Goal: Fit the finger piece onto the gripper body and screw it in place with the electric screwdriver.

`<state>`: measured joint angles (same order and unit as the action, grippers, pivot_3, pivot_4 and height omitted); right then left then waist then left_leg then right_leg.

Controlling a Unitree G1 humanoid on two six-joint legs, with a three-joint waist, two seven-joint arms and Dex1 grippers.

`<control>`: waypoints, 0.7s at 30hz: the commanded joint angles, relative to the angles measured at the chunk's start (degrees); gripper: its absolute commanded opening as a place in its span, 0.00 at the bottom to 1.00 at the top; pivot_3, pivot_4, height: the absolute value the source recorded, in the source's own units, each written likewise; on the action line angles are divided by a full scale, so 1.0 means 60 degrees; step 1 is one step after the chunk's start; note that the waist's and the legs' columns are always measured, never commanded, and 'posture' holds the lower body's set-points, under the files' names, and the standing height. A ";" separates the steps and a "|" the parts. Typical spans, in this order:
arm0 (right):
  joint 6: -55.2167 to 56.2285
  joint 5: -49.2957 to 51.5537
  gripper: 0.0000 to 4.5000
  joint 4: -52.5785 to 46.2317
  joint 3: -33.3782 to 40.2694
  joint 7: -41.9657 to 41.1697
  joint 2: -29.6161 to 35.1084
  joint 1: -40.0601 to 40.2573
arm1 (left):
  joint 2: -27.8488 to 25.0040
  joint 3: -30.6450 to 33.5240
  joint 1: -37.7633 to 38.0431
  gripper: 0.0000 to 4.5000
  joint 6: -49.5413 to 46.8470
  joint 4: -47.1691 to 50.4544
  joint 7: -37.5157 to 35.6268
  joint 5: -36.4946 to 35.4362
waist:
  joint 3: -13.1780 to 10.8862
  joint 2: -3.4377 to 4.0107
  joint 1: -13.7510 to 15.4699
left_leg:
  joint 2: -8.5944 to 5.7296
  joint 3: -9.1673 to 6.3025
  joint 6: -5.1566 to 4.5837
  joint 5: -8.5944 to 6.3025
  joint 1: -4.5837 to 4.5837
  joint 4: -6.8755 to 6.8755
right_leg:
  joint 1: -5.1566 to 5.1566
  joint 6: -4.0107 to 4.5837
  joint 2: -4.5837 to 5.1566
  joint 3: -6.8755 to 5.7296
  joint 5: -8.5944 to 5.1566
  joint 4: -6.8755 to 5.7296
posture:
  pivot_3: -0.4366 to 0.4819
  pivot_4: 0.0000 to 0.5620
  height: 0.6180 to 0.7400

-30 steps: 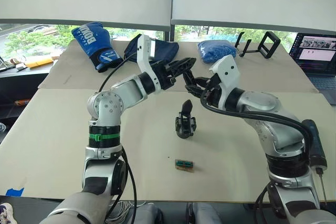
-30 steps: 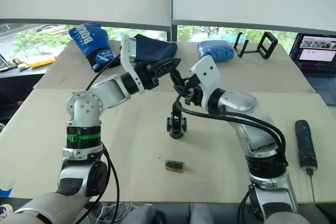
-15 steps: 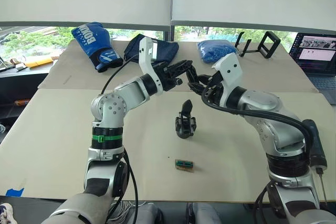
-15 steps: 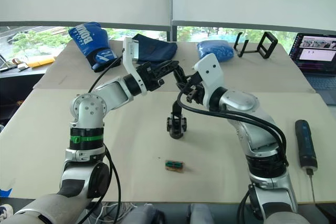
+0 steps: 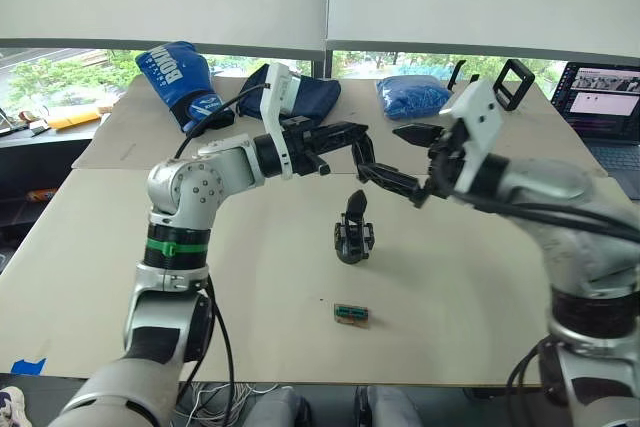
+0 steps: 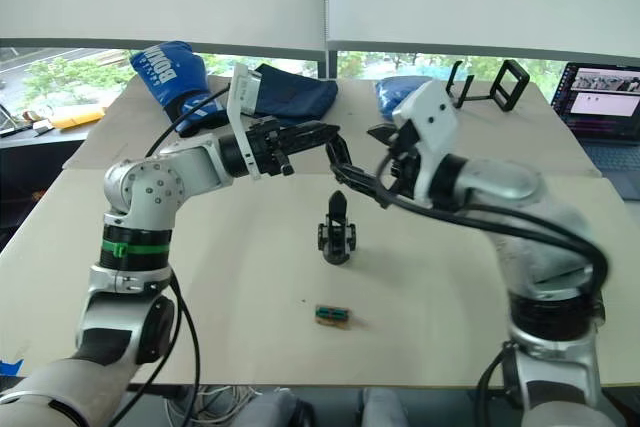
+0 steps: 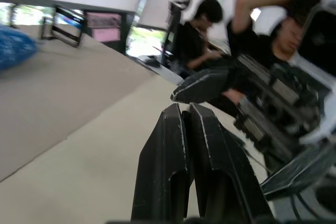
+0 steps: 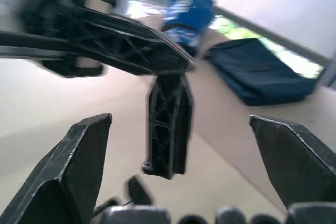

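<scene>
Starting nearest the robot, a small green-brown block [image 5: 351, 314] lies flat on the table [image 5: 120, 247], well apart from both arms. Just past it, toward 12 o'clock, the gripper body [image 5: 352, 241] sits on the table near the middle. A black blade stands upright from its top, so its long axis runs up and down.

Above and slightly beyond the body, again toward 12 o'clock, the two arms meet in the air. The left gripper [image 7: 185, 113] reaches in from 10 o'clock with its fingers pressed together. In the right wrist view a dark openwork blade, which I take to be the finger piece [image 8: 167, 129], hangs from its tip. That blade's long axis points down toward the table.

The right gripper [image 5: 382, 152] comes in from 2 o'clock with its fingers spread wide, one on each side of the hanging blade and touching nothing.

The relation that matters is this: the finger piece hangs almost straight over the gripper body, both run near-vertical, and the left arm is the one carrying it. Judging from this, the coming move is either a straight descent onto the body or a handover into the spread right fingers. A slight tilt could make the blade miss its seat.

Farther back, around 11 o'clock, lie a blue boxing glove [image 5: 180, 82] and a dark blue bag [image 5: 310, 95].
</scene>
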<state>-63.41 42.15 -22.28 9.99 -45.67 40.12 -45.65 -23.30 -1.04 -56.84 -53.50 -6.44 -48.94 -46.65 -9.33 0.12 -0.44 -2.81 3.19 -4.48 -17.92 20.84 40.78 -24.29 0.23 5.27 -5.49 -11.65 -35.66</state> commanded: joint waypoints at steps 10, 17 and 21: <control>-0.2235 0.1846 0.99 0.2893 -0.1280 -0.2711 0.1578 -0.2809 | -0.0366 -0.0620 -0.1469 0.00 0.0276 -0.0839 -0.3583 0.0393 | -0.0014 -0.0007 -0.0020 | 0.0075 -0.0010 -0.0015 0.0004 0.0057 0.0006 | -0.0040 0.0023 0.0026 0.0033 0.0002 0.0015 | 0.48 0.27 1.00; -0.1838 0.1635 0.58 0.2832 -0.1528 -0.2586 0.1218 -0.2750 | -0.0272 -0.0419 -0.1414 0.00 0.0108 -0.0699 -0.3504 0.0334 | -0.0014 -0.0007 0.0042 | 0.0074 -0.0012 -0.0014 0.0004 0.0060 0.0007 | -0.0040 0.0023 0.0034 0.0031 0.0003 0.0021 | 0.48 0.27 1.00; -0.1613 0.1494 0.28 0.2689 -0.1591 -0.2572 0.1143 -0.2641 | -0.0244 -0.0303 -0.1435 0.00 -0.0008 -0.0734 -0.3406 0.0269 | -0.0014 -0.0007 0.0097 | 0.0073 -0.0012 -0.0014 0.0004 0.0060 0.0006 | -0.0040 0.0023 0.0034 0.0030 0.0003 0.0021 | 0.48 0.27 1.00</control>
<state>-74.92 51.21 -4.52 -0.15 -60.96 46.66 -60.81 -24.83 -4.79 -63.91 -53.27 -12.14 -69.48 -44.14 -9.42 0.07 0.14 -2.37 3.12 -4.57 -17.89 21.20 40.82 -24.52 0.37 5.47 -5.32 -11.63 -35.53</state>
